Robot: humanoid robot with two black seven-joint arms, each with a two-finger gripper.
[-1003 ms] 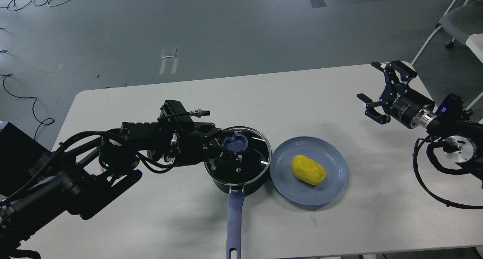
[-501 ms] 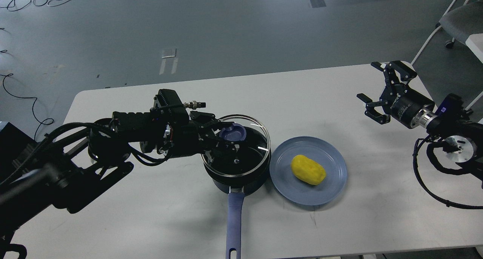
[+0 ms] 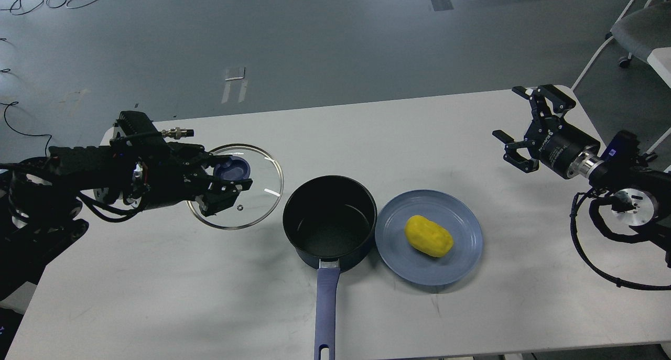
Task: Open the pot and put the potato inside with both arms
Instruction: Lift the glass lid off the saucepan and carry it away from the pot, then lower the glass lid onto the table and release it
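My two arms were matte black and jointed, draped in looped black cables, the left gripper behind a ribbed block with a silver connector, the right gripper on a cylindrical wrist with white lettering, a silver ring and a blue patch.

Even overhead light, soft shadows, sharp

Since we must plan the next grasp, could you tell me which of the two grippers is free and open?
The right gripper, at the table's right end, is open and holds nothing. The left gripper is shut on the blue knob of the round glass lid.
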